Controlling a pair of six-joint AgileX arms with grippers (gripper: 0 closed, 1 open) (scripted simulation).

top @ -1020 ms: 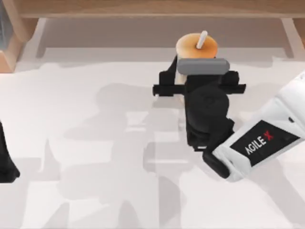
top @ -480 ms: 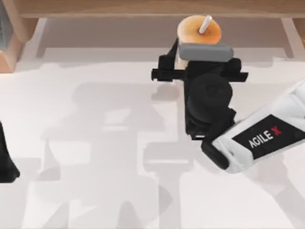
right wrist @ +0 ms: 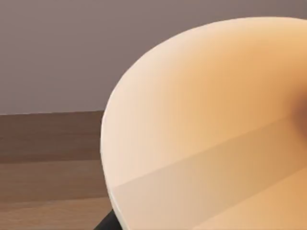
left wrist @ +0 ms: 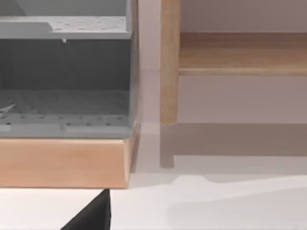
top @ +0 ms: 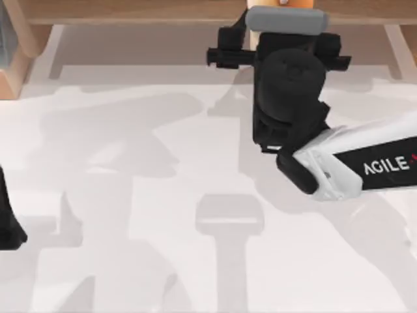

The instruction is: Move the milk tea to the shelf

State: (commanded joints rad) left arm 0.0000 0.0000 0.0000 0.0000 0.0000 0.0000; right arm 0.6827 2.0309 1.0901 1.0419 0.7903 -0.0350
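Note:
The milk tea [right wrist: 216,120] looms close in the right wrist view as a pale orange-beige cup wall, held off the table. My right gripper [top: 281,13] is shut on it at the back of the table, reaching over the front edge of the shelf [top: 130,10], a long brown wooden board. In the top view the arm's wrist hides part of the cup. Behind the cup, the shelf board [right wrist: 48,158] shows as brown wood. My left arm [top: 6,222] is parked at the left edge of the table.
A grey perforated rack [left wrist: 62,72] on a wooden base stands at the back left, beside the shelf's wooden upright [left wrist: 169,62]. The white table [top: 163,195] stretches open in front of the shelf.
My right arm has carried the milk tea away from the table's middle toward the back, over the shelf's edge, and the cup has moved to the top edge of the top view. The left arm has stayed put.

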